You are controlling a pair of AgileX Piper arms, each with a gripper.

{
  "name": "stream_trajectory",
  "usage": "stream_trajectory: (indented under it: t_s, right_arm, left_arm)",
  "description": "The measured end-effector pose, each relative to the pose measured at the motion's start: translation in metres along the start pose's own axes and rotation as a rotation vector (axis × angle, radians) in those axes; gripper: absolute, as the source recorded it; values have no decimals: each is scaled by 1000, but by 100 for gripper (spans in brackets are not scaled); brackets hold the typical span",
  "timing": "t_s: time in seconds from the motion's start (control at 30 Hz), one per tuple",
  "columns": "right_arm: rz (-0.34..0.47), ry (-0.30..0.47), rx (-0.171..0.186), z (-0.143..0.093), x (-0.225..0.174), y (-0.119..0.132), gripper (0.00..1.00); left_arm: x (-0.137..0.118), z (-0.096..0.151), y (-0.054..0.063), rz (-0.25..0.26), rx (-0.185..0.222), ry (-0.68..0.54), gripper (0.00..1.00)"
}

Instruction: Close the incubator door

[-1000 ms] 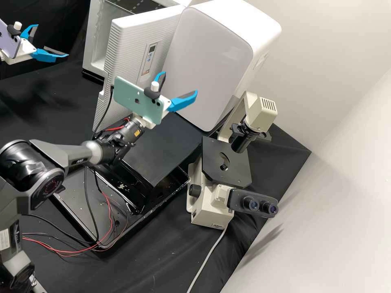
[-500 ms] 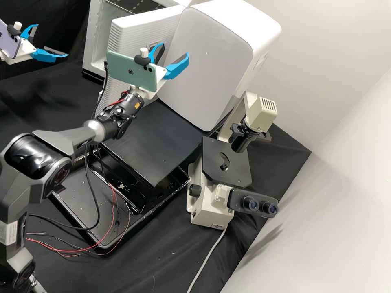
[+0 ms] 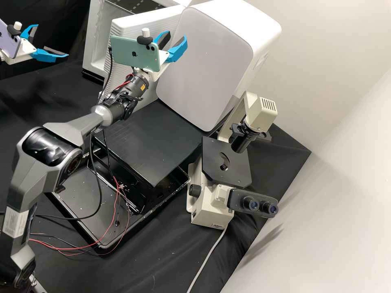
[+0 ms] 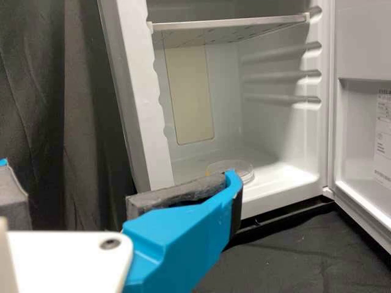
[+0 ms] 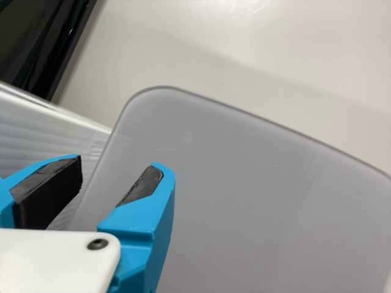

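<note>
White ribbed door [image 3: 130,28], high view: open on its incubator [image 3: 91,49], towards the bench's [image 3: 279,146] far edge; right gripper [image 3: 177,35] near it, fingers moderately parted, empty; left gripper [image 3: 53,40], fingers spread wide, empty. Handling, judged: stiff, fairly weighty, free-swinging; push flat near the edge opposite the hinge, no grasp. Left wrist view: door's smooth inner face, wire-free shelf [image 4: 232,25], clear dish [image 4: 244,168], liable to slide. Right wrist view: finger gap before grey-faced housing [image 5: 256,201].

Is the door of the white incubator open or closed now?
Open: the door stands swung out, and the inside shelf is visible.
</note>
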Motion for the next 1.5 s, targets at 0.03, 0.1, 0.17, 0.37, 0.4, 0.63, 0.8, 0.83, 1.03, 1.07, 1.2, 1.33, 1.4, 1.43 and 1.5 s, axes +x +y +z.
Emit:
stream_trajectory:
  t_s: [0.03, 0.1, 0.17, 0.37, 0.4, 0.63, 0.8, 0.83, 1.03, 1.07, 1.2, 1.33, 1.4, 1.43, 1.5]
  right_arm:
    - [-7, -2, -1, -1, 3, -2, 0]
    - [-17, 1, -11, -5, 6, -3, 0]
    - [-27, 5, -11, -9, 10, -6, 0]
    - [-38, 9, -33, -19, 18, -11, 0]
    - [-40, 4, -33, -19, 20, -13, 0]
    - [-47, 8, -17, -28, 26, -15, 0]
    - [-59, 17, -36, -33, 27, -21, 0]
    - [-60, 20, -35, -35, 27, -21, 0]
    - [-87, 30, -27, -42, 26, -27, 0]
    - [-89, 33, -20, -44, 26, -28, 0]
    - [-114, 51, 40, -55, 29, -24, 0]
    - [-115, 101, 70, -71, 36, -21, 0]
    - [-108, 138, 77, -83, 41, -19, 0]
    - [-97, 156, 77, -89, 44, -16, 0]
    - [-96, 178, 78, -100, 51, -16, 0]
  left_arm:
    - [0, 0, 0, 0, 0, 0, 100]
    - [0, 0, 0, 0, 0, 0, 100]
    - [0, 0, 0, 0, 0, 0, 100]
    - [0, 0, 0, 0, 0, 0, 100]
    - [0, 0, 0, 0, 0, 0, 100]
    - [0, 0, 0, 0, 0, 0, 100]
    - [0, 0, 0, 0, 0, 0, 100]
    - [0, 0, 0, 0, 0, 0, 100]
    - [0, 0, 0, 0, 0, 0, 100]
    - [0, 0, 0, 0, 0, 0, 100]
    - [0, 0, 0, 0, 0, 0, 100]
    - [0, 0, 0, 0, 0, 0, 100]
    - [0, 0, 0, 0, 0, 0, 100]
    - [0, 0, 0, 0, 0, 0, 100]
    - [0, 0, 0, 0, 0, 0, 100]
